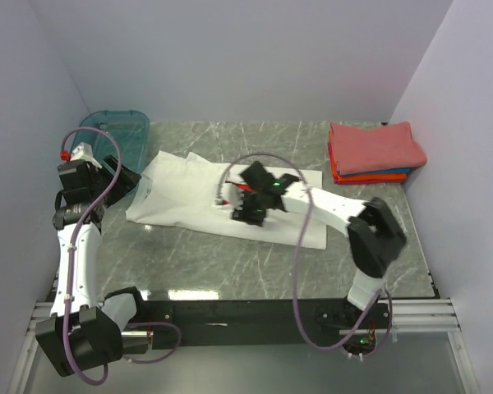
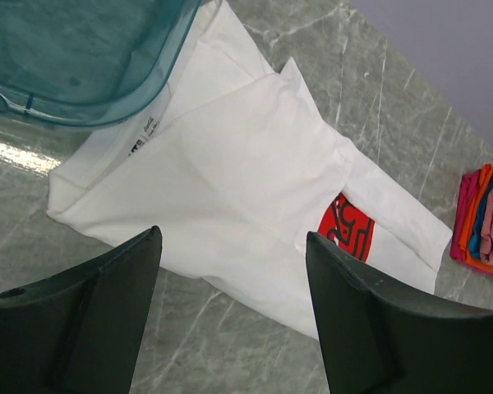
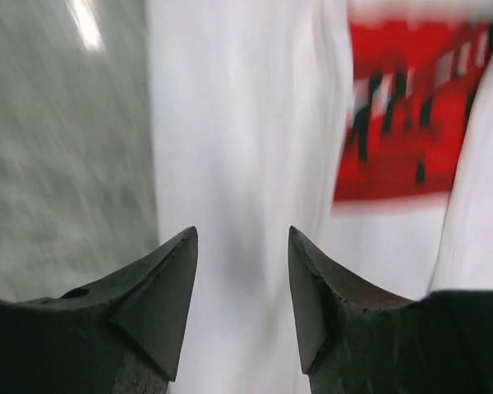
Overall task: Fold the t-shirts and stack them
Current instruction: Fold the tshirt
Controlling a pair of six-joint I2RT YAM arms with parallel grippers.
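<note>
The white tee [image 1: 189,193] lies partly folded on the grey marble table; its red print [image 2: 351,231] shows in the left wrist view and, blurred, in the right wrist view [image 3: 411,107]. My right gripper [image 1: 248,212] hovers low over the shirt's middle, jaws open and empty, white cloth [image 3: 238,164] between them. My left gripper [image 1: 131,179] is open and empty, raised near the shirt's left end by the bin. A folded stack, coral-red tee [image 1: 376,146] on top of orange and blue ones, sits at the back right, also in the left wrist view [image 2: 485,222].
A teal plastic bin [image 1: 119,135] stands at the back left, touching the shirt's collar end [image 2: 82,57]. White walls close in the table on three sides. Bare marble [image 1: 230,263] lies between the shirt and the near edge.
</note>
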